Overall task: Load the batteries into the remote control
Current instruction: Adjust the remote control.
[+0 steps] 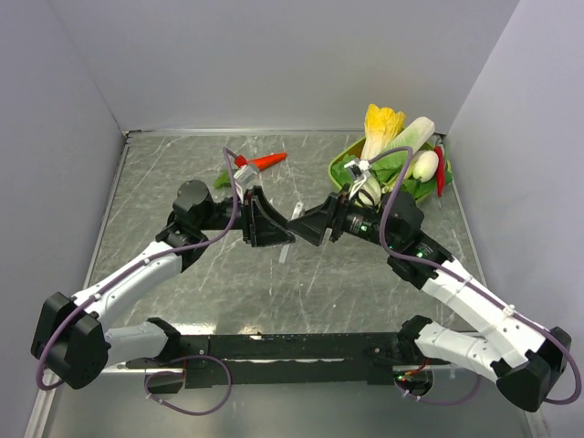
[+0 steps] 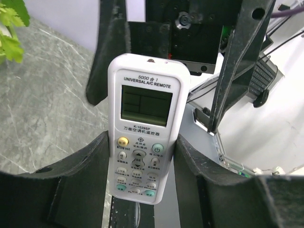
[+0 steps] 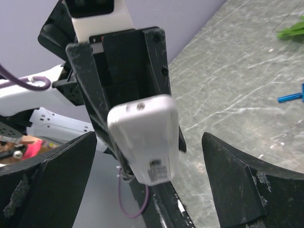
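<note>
The left claw (image 2: 142, 156) is pinching the remote control (image 2: 145, 109) by its lower half. It holds it upright off the desk (image 1: 182, 164), roughly mid-desk, with the display and buttons facing the left wrist camera. The pads bear on the two long edges, so the grip is narrow. The plain back faces away, and I cannot tell whether a battery cover is on or off.

The right claw (image 3: 149, 137) is directly opposite, spread wide with nothing in it, its fingers either side of the remote's top end without touching. One of the batteries (image 3: 289, 98), a blue stick, lies on the desk off to that claw's right, well apart from the remote. I cannot find a second one. An orange carrot (image 1: 267, 161) lies at the back and a green tray of vegetables (image 1: 336, 169) sits in the far right corner, both clear of the work.

My concern is the handover. If the right claw shuts off-centre or pushes in before it is square, it could lever the remote round in the left claw's thin edge grip, or knock it out onto the desk. The remote looks blurred in the right wrist view, so alignment may be unsettled. No battery is in either claw, so loading looks some way off.
</note>
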You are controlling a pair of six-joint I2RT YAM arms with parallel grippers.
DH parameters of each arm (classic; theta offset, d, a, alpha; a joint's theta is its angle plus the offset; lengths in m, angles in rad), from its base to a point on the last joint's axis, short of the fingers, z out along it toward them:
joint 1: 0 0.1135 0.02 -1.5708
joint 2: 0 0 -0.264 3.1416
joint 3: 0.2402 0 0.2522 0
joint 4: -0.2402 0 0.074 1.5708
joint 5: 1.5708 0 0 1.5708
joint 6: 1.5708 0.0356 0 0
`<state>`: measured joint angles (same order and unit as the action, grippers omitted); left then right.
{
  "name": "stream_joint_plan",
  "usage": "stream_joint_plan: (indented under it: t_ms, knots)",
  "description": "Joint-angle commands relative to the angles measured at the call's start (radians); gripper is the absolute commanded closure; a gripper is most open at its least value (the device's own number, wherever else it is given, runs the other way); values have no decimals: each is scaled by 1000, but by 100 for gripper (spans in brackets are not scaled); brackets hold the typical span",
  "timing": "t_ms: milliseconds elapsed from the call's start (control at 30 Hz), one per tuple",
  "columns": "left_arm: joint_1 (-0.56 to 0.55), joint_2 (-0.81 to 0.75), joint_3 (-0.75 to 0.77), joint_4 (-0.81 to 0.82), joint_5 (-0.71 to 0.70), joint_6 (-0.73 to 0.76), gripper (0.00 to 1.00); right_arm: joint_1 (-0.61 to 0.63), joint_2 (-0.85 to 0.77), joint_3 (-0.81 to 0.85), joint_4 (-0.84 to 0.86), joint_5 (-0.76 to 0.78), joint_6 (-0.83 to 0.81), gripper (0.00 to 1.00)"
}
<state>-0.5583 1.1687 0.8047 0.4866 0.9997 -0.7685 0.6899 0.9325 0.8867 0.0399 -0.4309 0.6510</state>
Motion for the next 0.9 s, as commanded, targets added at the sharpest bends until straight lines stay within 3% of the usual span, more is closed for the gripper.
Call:
stream_joint_plan:
  t_ms: [0, 133, 233, 267, 333, 367, 433, 467, 500, 533, 667, 867]
  knots:
    - [-22, 6, 59, 15, 23, 41, 91, -6, 22, 38, 118, -45, 84, 1]
    - [-29, 9, 71, 3, 23, 55, 90, -7, 32, 14, 170, -72, 124, 15]
    - [-34, 19, 71, -8, 36, 64, 90, -7, 34, 0, 198, -81, 147, 32]
    - [-34, 22, 70, -5, 40, 60, 90, -9, 35, -2, 201, -83, 157, 42]
    - [-37, 20, 60, -5, 36, 61, 89, -7, 40, -8, 204, -80, 168, 54]
    - [-37, 14, 59, -9, 28, 73, 87, -7, 42, -9, 206, -78, 176, 67]
    - [-37, -4, 65, -71, -2, 103, 77, -10, 40, -18, 199, -68, 187, 79]
    - [-38, -12, 70, -100, -50, 142, 70, -10, 31, -22, 196, -48, 202, 90]
    - [-38, -21, 80, -133, -79, 161, 53, -15, 23, -26, 192, -33, 213, 95]
    - [-38, -44, 83, -179, -108, 176, 44, -15, 17, -38, 180, -10, 226, 99]
    - [-69, -122, 74, -269, -379, 253, 10, -18, -44, -61, 100, 169, 301, 100]
    - [-254, -224, 36, -333, -807, 327, 3, -23, -118, -57, -136, 397, 458, 100]
